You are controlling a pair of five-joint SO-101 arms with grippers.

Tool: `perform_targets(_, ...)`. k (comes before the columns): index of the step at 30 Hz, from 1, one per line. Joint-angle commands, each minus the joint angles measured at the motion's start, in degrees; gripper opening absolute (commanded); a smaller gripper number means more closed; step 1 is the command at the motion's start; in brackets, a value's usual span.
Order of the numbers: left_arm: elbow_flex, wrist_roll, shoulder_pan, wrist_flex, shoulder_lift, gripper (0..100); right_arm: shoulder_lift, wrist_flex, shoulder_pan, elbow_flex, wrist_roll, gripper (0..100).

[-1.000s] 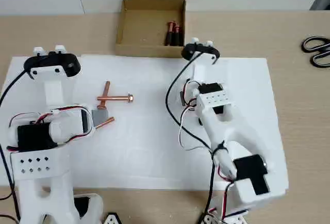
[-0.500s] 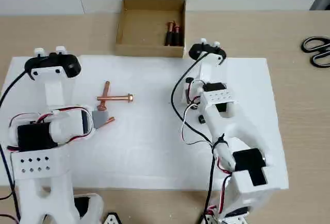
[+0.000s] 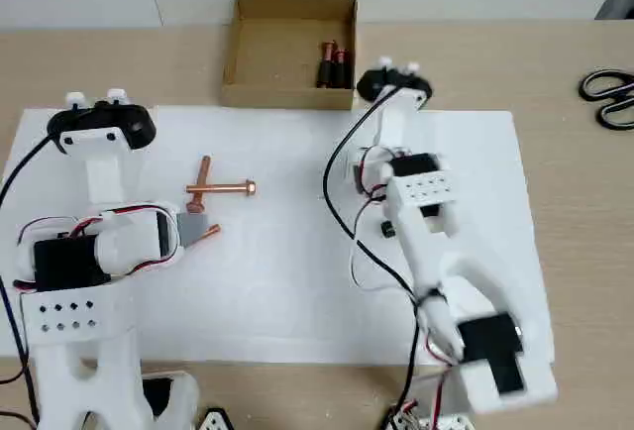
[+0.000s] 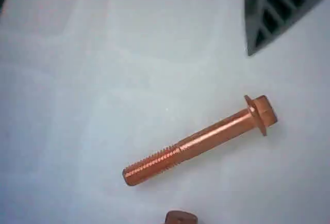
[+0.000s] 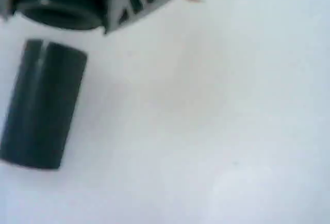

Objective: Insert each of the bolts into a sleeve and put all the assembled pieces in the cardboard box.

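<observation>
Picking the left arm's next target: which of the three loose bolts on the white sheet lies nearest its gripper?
The lone slanted bolt right beside the left gripper; the crossed pair lies farther off, toward the box.

Bolts [image 3: 220, 189] lie on the sheet [image 3: 277, 276] before the box [image 3: 287, 96].

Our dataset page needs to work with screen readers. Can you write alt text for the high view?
The white left arm and right arm stand over a white sheet on a wooden table, three loose copper bolts beside the left arm. A cardboard box at the far side holds two sleeved bolts; scissors lie to the right.
</observation>
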Motion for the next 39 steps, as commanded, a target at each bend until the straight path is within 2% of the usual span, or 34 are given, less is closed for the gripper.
perform_targets(1, -0.7, -0.3, 0.0, 0.3, -1.1, 30, -9.8, 5.7, -0.4, -2.2, 0.9, 0.4)
perform_targets(5, -0.7, -0.3, 0.1, 0.2, -1.1, 30, -12.2, 10.8, 0.9, -1.8, 1.8, 0.4)
perform_targets(10, -0.7, -0.3, 0.1, 0.1, -1.1, 30, -8.4, 10.4, 1.1, -1.7, 13.6, 0.5)
perform_targets(16, -0.7, -0.3, 0.1, 0.3, -1.1, 30, -8.5, 22.5, -3.5, -3.6, 21.8, 0.5)
perform_targets(25, -0.7, -0.3, 0.1, -0.1, -1.1, 30, -1.3, 21.1, -6.9, -3.6, 22.0, 0.9)
perform_targets(31, -0.7, -0.3, 0.1, 0.2, -1.1, 30, 6.5, 20.0, -6.8, -5.2, 22.0, 17.3)
perform_targets(39, -0.7, -0.3, 0.1, 0.2, -1.1, 30, 7.5, 26.8, -7.0, -9.3, 20.5, 18.3)
